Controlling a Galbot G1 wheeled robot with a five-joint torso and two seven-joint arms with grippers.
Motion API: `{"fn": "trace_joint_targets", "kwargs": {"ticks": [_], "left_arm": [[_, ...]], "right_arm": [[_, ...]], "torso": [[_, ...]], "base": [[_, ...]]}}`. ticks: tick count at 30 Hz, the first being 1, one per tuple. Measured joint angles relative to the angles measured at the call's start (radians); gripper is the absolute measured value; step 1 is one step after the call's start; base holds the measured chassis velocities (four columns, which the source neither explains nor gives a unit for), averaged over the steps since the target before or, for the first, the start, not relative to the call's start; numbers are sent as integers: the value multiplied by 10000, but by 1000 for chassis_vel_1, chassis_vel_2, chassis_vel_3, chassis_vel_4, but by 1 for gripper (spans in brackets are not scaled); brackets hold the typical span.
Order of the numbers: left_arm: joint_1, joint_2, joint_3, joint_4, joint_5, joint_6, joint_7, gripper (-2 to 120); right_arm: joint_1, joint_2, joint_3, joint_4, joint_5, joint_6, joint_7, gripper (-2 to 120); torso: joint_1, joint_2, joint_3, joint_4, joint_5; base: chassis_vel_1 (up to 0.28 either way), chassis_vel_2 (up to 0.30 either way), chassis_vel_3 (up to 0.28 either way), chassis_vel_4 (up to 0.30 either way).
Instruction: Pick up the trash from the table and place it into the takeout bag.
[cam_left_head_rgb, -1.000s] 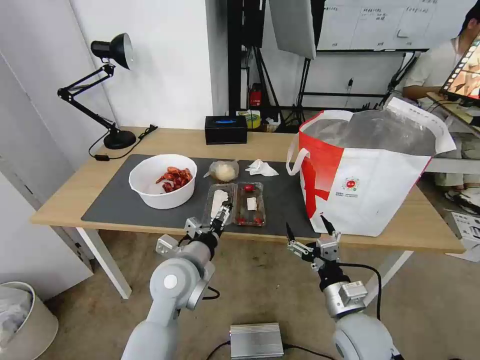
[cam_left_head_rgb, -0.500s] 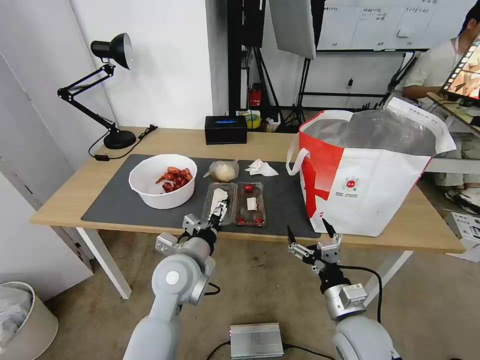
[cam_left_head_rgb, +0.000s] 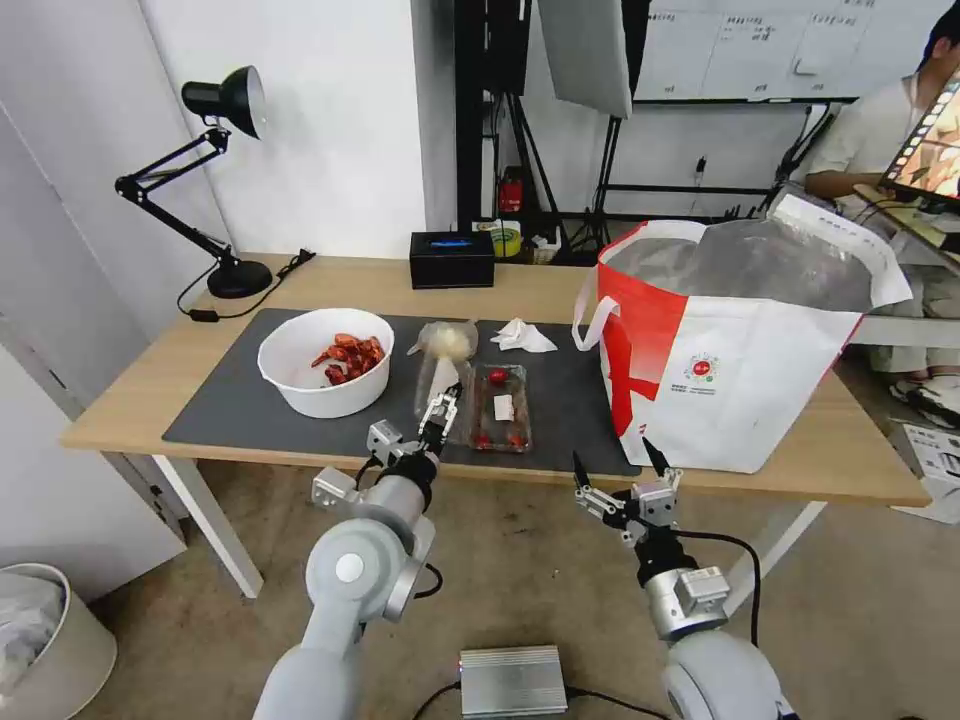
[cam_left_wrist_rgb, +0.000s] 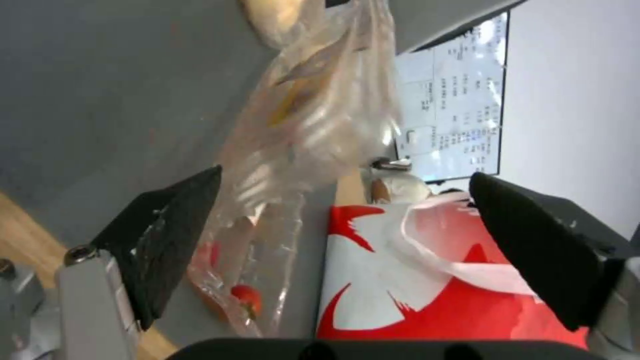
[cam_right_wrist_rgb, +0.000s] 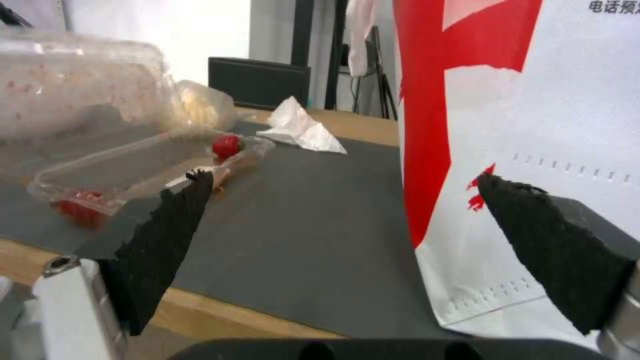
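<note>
**Left gripper at the tray lid**

The left gripper (cam_left_head_rgb: 440, 408) stands wide open at the table's (cam_left_head_rgb: 130, 400) front edge, one finger against the raised lid of the clear hinged plastic tray (cam_left_head_rgb: 500, 408). The right gripper (cam_left_head_rgb: 612, 466) is held open at that edge, near the takeout bag (cam_left_head_rgb: 740, 370) at the right end.

White round bowl (cam_left_head_rgb: 325, 375) with red crayfish shells (cam_left_head_rgb: 349, 357), upright on the left part of the dark grey mat (cam_left_head_rgb: 230, 405). Clear hinged tray (cam_left_head_rgb: 478, 405) mid-mat, left half tilted up, right half flat with red bits inside. Small clear bag (cam_left_head_rgb: 447, 341) with a whitish lump just behind the tray. Crumpled white tissue (cam_left_head_rgb: 521, 336) beside it. Tall white-and-red takeout bag (cam_left_head_rgb: 735, 355), foil-lined, standing open at the right end of the light-wood bench (cam_left_head_rgb: 120, 405).
</note>
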Motion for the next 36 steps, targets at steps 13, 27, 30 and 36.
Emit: {"fn": "trace_joint_targets", "kwargs": {"ticks": [13, 27, 30, 36], "left_arm": [[-121, 45, 122, -6, 226, -230, 491, 100], [27, 28, 647, -184, 211, -12, 661, 100], [98, -161, 1001, -276, 178, 103, 682, 100], [197, -466, 1413, -285, 482, 265, 856, 100]], "right_arm": [[-228, 39, 87, 167, -137, 13, 30, 100], [-447, 105, 370, 374, -195, 40, 76, 100], [-554, 128, 480, 473, -195, 43, 76, 100], [-863, 208, 680, 712, -249, 228, 71, 100]], "torso": [[0, 0, 0, 0, 0], [0, 0, 0, 1, 2], [0, 1, 0, 0, 1], [0, 1, 0, -1, 1]], "base": [[0, 0, 0, 0], [0, 0, 0, 0], [0, 0, 0, 0], [0, 0, 0, 0]]}}
